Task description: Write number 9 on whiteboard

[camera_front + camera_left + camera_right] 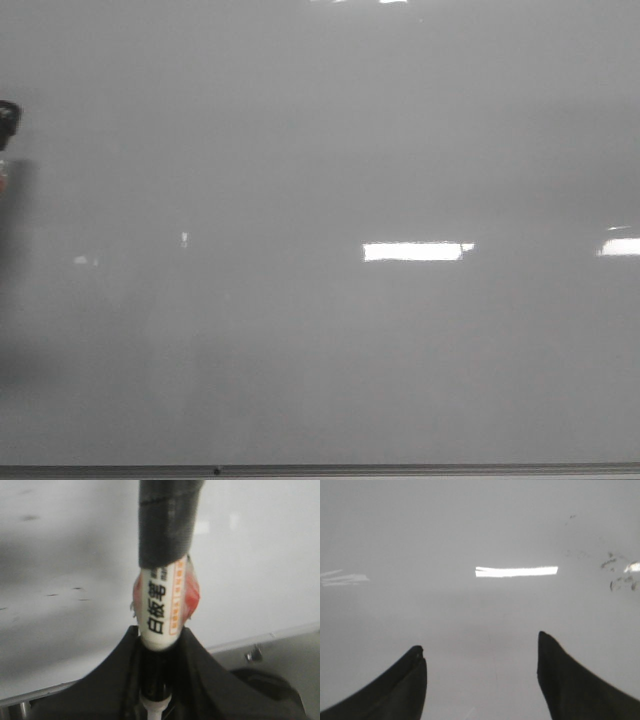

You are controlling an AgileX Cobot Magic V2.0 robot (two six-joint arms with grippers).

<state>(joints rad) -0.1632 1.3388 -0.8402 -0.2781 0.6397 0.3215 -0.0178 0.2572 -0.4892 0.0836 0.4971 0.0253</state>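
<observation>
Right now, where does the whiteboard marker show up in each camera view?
Front view: only a dark tip at the far left edge, probably the marker.
Left wrist view: centre, marker clamped by the left gripper.
Right wrist view: not in it; the right gripper is open and empty.
Shared landmark: the whiteboard, with no 9 drawn yet.

**Free room over the board**

The whiteboard (330, 150) lies bare across the front view. Sole obstruction: the left gripper (6, 130) at the far-left edge, closed on a marker (162, 605). The right gripper (482, 680), jaws apart, has unobstructed board ahead.
</observation>
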